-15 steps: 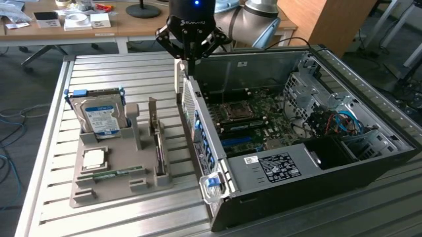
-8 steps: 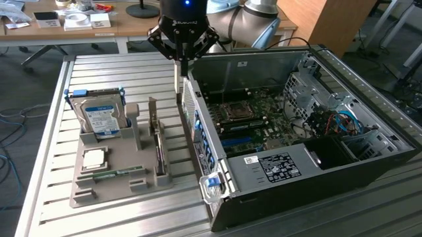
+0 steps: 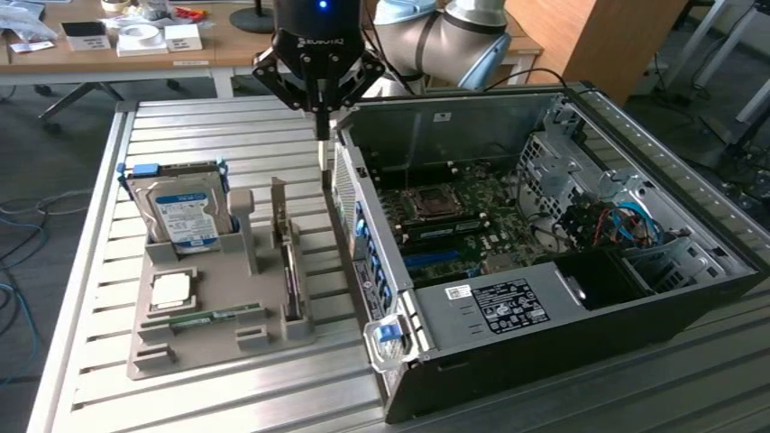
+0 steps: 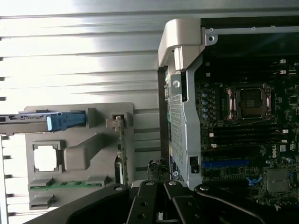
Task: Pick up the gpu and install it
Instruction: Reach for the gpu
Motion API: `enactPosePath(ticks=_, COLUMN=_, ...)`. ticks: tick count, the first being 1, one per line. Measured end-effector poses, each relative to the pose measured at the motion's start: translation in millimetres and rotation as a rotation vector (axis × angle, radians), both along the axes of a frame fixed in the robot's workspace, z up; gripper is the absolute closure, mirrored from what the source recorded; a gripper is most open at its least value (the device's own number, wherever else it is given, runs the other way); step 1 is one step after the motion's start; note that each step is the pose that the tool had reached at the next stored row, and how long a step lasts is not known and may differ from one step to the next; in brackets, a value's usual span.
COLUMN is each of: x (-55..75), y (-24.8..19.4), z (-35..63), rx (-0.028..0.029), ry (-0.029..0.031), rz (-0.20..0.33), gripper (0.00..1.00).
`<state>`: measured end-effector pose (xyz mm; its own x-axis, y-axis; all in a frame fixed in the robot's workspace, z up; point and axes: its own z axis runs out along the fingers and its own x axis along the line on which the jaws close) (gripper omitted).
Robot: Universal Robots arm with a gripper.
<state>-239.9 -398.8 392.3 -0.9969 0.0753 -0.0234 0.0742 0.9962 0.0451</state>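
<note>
Tool (image 3: 323, 128) pressed together (gripping nothing), above case (image 3: 601, 329) rim, gpu (image 3: 290, 271) on edge in grey holder (image 3: 198, 350), bare table (image 3: 229, 135) between.

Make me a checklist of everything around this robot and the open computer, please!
Surface: slatted metal table, carrying a grey holder and an open computer case.
Job's things: the gpu stands on edge in the holder, untouched. The case lies beside it with its motherboard exposed.
Clutter: hard drive, processor chip and memory stick, all in the holder.
Grippers: the gripper is shut, holds nothing, and hovers over the case's edge nearest the holder.
Cables: blue and red cables inside the case; loose floor cables at the exterior view's left.
Surroundings: wooden desk behind, with boxes and a tape roll.
</note>
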Motion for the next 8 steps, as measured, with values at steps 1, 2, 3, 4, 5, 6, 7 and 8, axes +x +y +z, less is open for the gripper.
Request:
enactPosePath(ticks=1, x=-1.6, y=0.0, z=0.0, rx=0.0000, ry=0.0001, rz=0.000, gripper=0.89)
enactPosePath(ticks=2, x=-3.1, y=0.0, z=0.0, rx=0.0000, ry=0.0000, rz=0.000, gripper=0.89)
enactPosePath(ticks=3, x=-4.6, y=0.0, z=0.0, rx=0.0000, ry=0.0001, rz=0.000, gripper=0.89)
enactPosePath(ticks=4, x=-6.0, y=0.0, z=0.0, rx=0.0000, ry=0.0000, rz=0.000, gripper=0.89)
enactPosePath(ticks=5, x=-7.3, y=0.0, z=0.0, rx=0.0000, ry=0.0000, rz=0.000, gripper=0.89)
enactPosePath(ticks=6, x=-8.7, y=0.0, z=0.0, rx=0.0000, ry=0.0001, rz=0.000, gripper=0.89)
enactPosePath(ticks=7, x=-10.3, y=0.0, z=0.0, rx=0.0000, ry=0.0000, rz=0.000, gripper=0.89)
enactPosePath(ticks=8, x=-11.7, y=0.0, z=0.0, rx=0.0000, ry=0.0001, rz=0.000, gripper=0.89)
